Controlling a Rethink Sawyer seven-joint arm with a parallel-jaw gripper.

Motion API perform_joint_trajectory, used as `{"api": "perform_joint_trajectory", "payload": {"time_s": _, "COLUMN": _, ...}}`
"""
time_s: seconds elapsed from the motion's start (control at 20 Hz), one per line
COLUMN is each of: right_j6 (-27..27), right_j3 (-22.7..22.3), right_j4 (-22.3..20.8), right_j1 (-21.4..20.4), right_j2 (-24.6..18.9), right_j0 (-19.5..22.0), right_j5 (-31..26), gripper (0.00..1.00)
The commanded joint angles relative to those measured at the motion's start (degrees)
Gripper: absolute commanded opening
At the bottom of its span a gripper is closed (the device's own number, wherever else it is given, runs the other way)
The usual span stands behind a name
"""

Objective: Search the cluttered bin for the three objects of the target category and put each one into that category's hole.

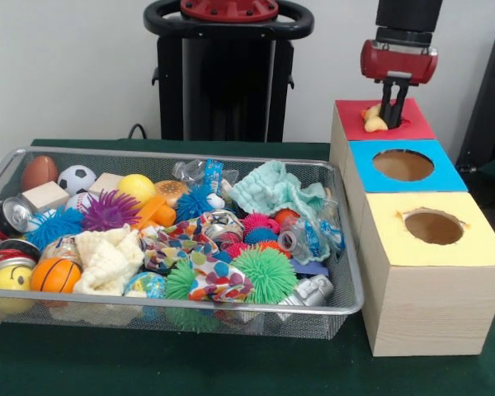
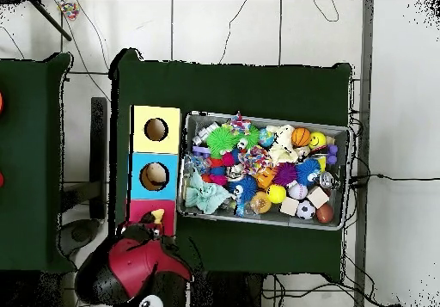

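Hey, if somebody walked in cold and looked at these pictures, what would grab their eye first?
Probably the wire-mesh bin heaped with bright toys, spiky balls and cloths on the green table. Next, beside it, the row of wooden boxes topped red, blue and yellow. The tool hangs over the red-topped box, right at a yellow duck lying where its hole would be.

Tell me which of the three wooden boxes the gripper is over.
The red-topped box, farthest from the front camera. The gripper hangs over it beside a yellow toy; the blue-topped box and yellow-topped box show open holes.

The arm hung vertically, wrist straight down, with the gripper (image 1: 393, 116) fingers closed beside a yellow duck (image 1: 373, 120).
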State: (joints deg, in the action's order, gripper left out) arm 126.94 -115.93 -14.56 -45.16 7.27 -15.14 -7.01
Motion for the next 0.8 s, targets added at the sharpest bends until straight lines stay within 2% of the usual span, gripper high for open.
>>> {"api": "perform_joint_trajectory", "payload": {"time_s": 0.05, "right_j6": 0.4, "right_j3": -4.6, "right_j4": -6.1, "right_j1": 0.4, "right_j2": -4.7, "right_j0": 7.6, "right_j5": 3.7, "gripper": 0.00}}
{"api": "perform_joint_trajectory", "payload": {"time_s": 0.2, "right_j6": 1.9, "right_j3": -4.5, "right_j4": -7.1, "right_j1": 1.4, "right_j2": -3.3, "right_j0": 7.6, "right_j5": 5.3, "gripper": 0.00}}
{"api": "perform_joint_trajectory", "payload": {"time_s": 0.4, "right_j6": 2.7, "right_j3": -5.3, "right_j4": -7.2, "right_j1": 0.7, "right_j2": -3.3, "right_j0": 6.6, "right_j5": 5.2, "gripper": 0.00}}
{"api": "perform_joint_trajectory", "payload": {"time_s": 0.6, "right_j6": 4.2, "right_j3": -4.0, "right_j4": -5.9, "right_j1": 2.5, "right_j2": -1.1, "right_j0": 3.0, "right_j5": 6.1, "gripper": 0.00}}
{"api": "perform_joint_trajectory", "payload": {"time_s": 0.65, "right_j6": 4.5, "right_j3": -3.7, "right_j4": -5.3, "right_j1": 2.3, "right_j2": -0.6, "right_j0": 2.1, "right_j5": 5.6, "gripper": 0.00}}
{"api": "perform_joint_trajectory", "payload": {"time_s": 0.8, "right_j6": 4.1, "right_j3": -5.2, "right_j4": -3.9, "right_j1": -2.7, "right_j2": -0.8, "right_j0": 0.6, "right_j5": 0.8, "gripper": 0.00}}
